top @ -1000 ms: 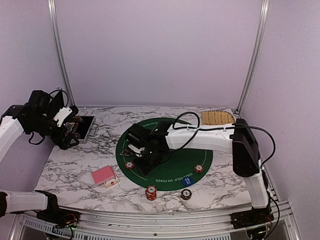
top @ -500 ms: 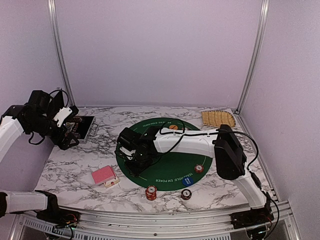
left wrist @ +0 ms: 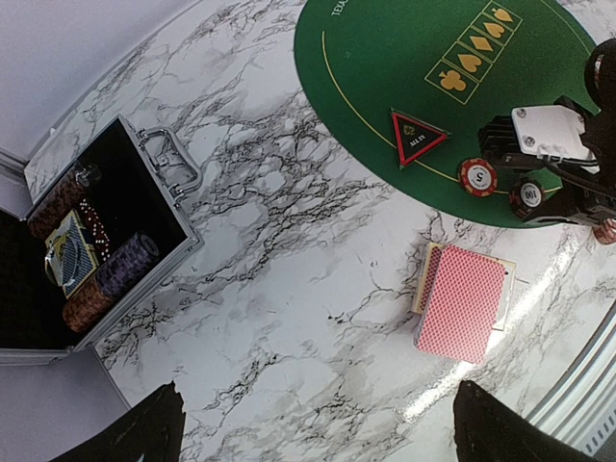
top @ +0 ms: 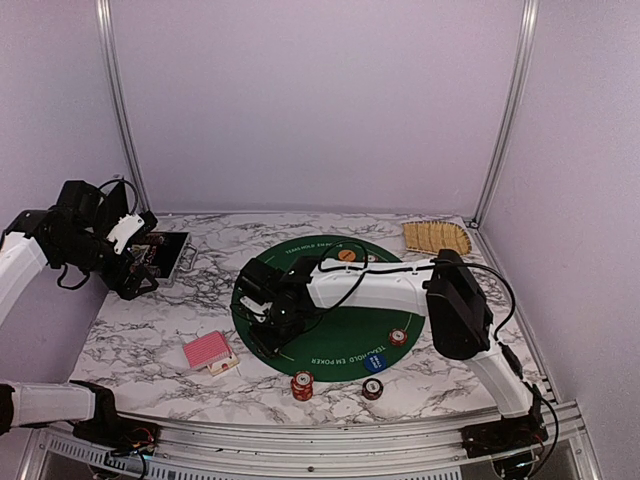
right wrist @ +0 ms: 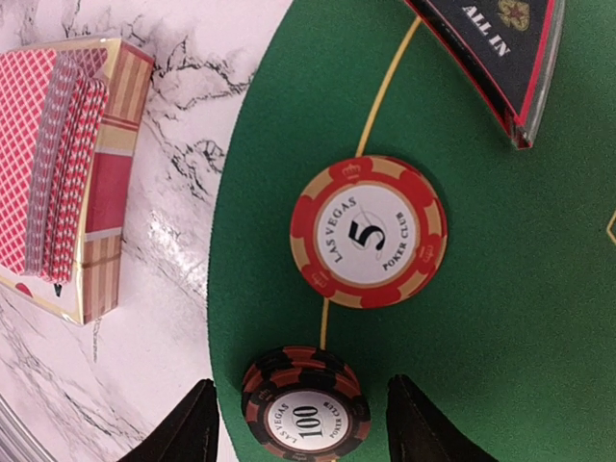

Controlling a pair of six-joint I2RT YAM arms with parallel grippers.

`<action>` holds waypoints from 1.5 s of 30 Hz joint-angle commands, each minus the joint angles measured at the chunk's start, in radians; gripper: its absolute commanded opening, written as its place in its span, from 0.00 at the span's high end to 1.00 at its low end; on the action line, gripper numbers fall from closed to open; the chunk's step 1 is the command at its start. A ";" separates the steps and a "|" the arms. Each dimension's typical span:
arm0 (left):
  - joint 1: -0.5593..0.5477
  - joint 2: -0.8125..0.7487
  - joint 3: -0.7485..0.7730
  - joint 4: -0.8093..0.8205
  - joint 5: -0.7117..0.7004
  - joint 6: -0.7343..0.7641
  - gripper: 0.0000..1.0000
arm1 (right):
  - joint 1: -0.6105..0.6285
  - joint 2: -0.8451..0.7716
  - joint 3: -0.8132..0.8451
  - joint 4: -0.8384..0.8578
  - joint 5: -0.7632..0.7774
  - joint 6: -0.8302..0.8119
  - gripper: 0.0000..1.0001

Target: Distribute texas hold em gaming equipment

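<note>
Nearest me, close to the desk's (top: 150,330) front edge, a red chip stack (top: 302,384) and a dark chip (top: 372,388) sit on the marble, with the cards (top: 208,351) further left, just off the green mat (top: 340,330). On the mat's near rim lie a blue disc (top: 374,362) and, just past it, a red chip (top: 398,337). My right end effector (right wrist: 306,431) is low over the mat's left edge, spread wide and gripping nothing. A short stack of 100 chips (right wrist: 306,409) stands between my fingers (right wrist: 188,433), with a gap on each side. Just beyond that stack lies a 5 chip (right wrist: 369,231) flat on the mat's yellow line, and past it the triangular marker (right wrist: 496,48). At the mat's far edge rests the orange disc (top: 346,254), and the tray (top: 435,236) sits at the far right of the desk. My left end effector (left wrist: 327,428) hangs high over the far left, by the open case (left wrist: 144,289), fingers wide apart and empty.
</note>
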 commanded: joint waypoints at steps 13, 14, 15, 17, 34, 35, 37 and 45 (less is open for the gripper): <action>-0.003 -0.003 0.011 -0.022 0.008 0.001 0.01 | -0.008 -0.262 -0.151 -0.011 0.124 0.020 0.31; -0.003 -0.003 0.012 -0.022 0.008 0.000 0.01 | -0.008 -0.317 -0.198 -0.011 0.133 0.029 0.30; -0.003 -0.003 0.012 -0.022 0.007 0.001 0.01 | -0.008 -0.357 -0.246 -0.013 0.140 0.036 0.28; -0.003 -0.001 0.012 -0.022 0.005 0.001 0.01 | -0.010 -0.441 -0.355 -0.019 0.145 0.057 0.25; -0.003 0.007 0.009 -0.022 0.022 0.002 0.01 | -0.008 -0.824 -0.916 -0.043 0.086 0.222 0.09; -0.003 0.007 0.009 -0.022 0.023 0.002 0.01 | -0.008 -0.822 -0.926 -0.032 0.082 0.222 0.09; -0.003 0.007 0.007 -0.022 0.024 0.000 0.01 | -0.008 -0.812 -0.942 -0.007 0.069 0.224 0.09; -0.003 0.004 -0.004 -0.022 0.019 0.003 0.01 | -0.002 -0.779 -0.957 0.056 0.027 0.214 0.20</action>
